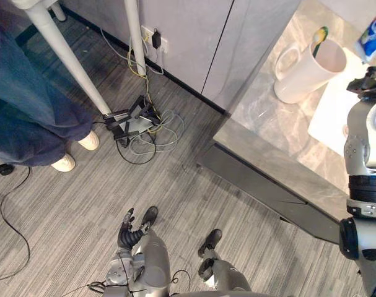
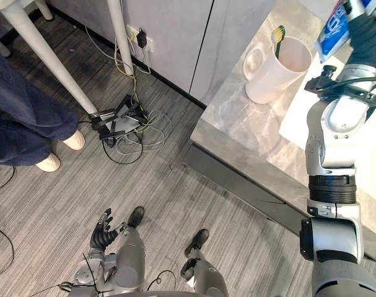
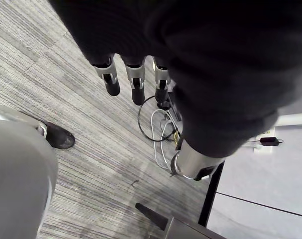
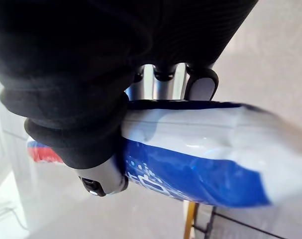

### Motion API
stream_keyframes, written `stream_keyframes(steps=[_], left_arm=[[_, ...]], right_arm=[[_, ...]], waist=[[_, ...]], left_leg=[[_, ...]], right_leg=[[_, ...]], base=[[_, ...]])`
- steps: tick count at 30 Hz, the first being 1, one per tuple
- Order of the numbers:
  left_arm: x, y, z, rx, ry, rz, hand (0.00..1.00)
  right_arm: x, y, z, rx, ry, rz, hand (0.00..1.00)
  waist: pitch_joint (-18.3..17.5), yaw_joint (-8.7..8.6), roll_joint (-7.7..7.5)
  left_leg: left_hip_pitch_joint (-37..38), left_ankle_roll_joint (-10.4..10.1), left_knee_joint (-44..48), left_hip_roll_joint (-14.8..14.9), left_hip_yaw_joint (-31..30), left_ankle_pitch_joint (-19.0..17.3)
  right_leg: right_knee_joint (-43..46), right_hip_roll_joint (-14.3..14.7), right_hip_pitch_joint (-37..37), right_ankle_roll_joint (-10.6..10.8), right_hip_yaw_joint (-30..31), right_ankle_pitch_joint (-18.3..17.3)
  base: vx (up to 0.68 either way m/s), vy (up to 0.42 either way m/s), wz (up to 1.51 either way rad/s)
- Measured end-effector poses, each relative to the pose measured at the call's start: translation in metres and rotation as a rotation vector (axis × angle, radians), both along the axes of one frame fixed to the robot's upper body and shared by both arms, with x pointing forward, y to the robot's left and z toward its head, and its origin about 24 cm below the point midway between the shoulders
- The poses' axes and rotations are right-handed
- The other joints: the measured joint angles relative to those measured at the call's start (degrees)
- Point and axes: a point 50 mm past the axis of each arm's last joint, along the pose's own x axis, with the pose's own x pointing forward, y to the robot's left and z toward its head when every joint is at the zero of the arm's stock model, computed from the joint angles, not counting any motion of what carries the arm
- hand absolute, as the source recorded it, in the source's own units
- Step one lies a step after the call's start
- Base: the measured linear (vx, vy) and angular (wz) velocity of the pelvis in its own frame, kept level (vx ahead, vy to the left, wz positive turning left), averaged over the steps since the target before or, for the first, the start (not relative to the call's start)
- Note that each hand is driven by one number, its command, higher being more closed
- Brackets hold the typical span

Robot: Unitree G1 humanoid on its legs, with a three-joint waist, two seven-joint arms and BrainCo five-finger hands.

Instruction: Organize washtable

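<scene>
Right hand [image 4: 91, 149] clamped on toothpaste tube [image 4: 190, 154]: light, soft, slick, prob. squeezable, so hold mid-body, gently; left hand [image 1: 129, 233] slack, fingers apart.

**Washtable station: positions as found**

The grey marble tabletop [image 1: 262, 117] occupies the right side, with the grey striped floor [image 1: 64, 210] to its left. A white ceramic mug [image 1: 305, 71] stands toward the tabletop's far end, with a green-and-yellow toothbrush [image 1: 319, 36] upright in it. A white flat mat [image 1: 336, 111] lies on the tabletop just right of the mug. Beyond the mat, the right hand [image 4: 103, 177] has its fingers wrapped round a blue-and-white toothpaste tube [image 2: 335, 28].

Grey cabinet fronts [image 1: 194, 37] stand at the far edge of the floor. A tangle of cables [image 1: 147, 133] lies on the floor before them, at the foot of a white pole [image 1: 67, 55]. A person in blue jeans [image 1: 26, 111] stands at far left. The left hand [image 1: 131, 232] hangs low over the floor, fingers loose, well apart from the tabletop.
</scene>
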Motion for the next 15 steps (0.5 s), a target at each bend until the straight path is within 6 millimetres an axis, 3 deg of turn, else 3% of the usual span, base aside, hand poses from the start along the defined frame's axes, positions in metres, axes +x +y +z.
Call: stream_keyframes(steps=[15], left_arm=[[0.001, 0.004, 0.000, 0.003, -0.008, 0.066, 0.00]], right_arm=[[-0.012, -0.003, -0.008, 0.024, -0.029, -0.024, 1.00]], waist=[[0.02, -0.07, 0.02]], left_leg=[[-1.67, 0.00, 0.09, 0.00, 0.46, -0.01]], right_leg=[[0.11, -0.11, -1.94, -0.10, 0.27, 0.08]], base=[[0.00, -0.003, -0.01]])
